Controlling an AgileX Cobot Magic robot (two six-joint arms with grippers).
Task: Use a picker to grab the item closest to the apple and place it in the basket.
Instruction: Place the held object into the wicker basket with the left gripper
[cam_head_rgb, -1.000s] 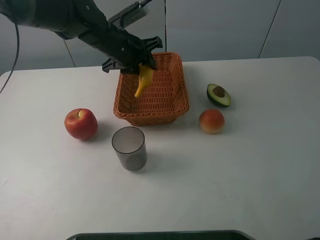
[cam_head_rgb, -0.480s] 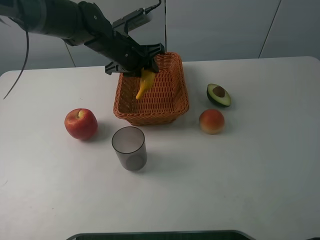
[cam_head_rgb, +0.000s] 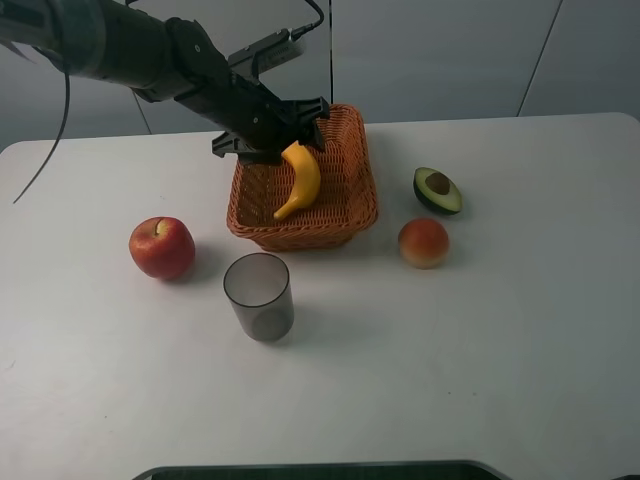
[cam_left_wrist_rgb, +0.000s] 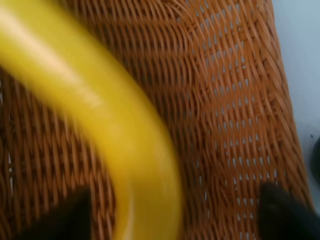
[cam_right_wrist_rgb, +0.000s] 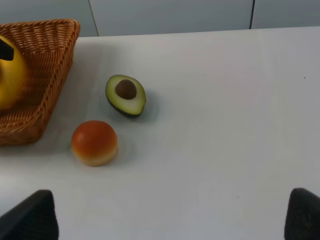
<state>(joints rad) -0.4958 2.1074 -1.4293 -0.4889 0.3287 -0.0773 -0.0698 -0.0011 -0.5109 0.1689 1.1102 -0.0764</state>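
A yellow banana (cam_head_rgb: 302, 178) lies loose inside the wicker basket (cam_head_rgb: 340, 225), leaning toward its near wall. My left gripper (cam_head_rgb: 283, 132) hovers over the basket's far left corner, open, with the banana still between its fingers. The left wrist view shows the banana (cam_left_wrist_rgb: 100, 115) blurred over the weave (cam_left_wrist_rgb: 235, 100), with the gripper (cam_left_wrist_rgb: 180, 215) spread wide on either side. The red apple (cam_head_rgb: 161, 247) sits on the table left of the basket. My right gripper (cam_right_wrist_rgb: 167, 220) is open above the table and does not appear in the exterior view.
A grey translucent cup (cam_head_rgb: 259, 296) stands in front of the basket, near the apple. Right of the basket lie a halved avocado (cam_head_rgb: 437, 190) and a peach-coloured fruit (cam_head_rgb: 423, 242). The table is white, with a wall behind it.
The left gripper lowered the banana over the basket, then opened. The banana came loose between the fingers and now rests in the basket.
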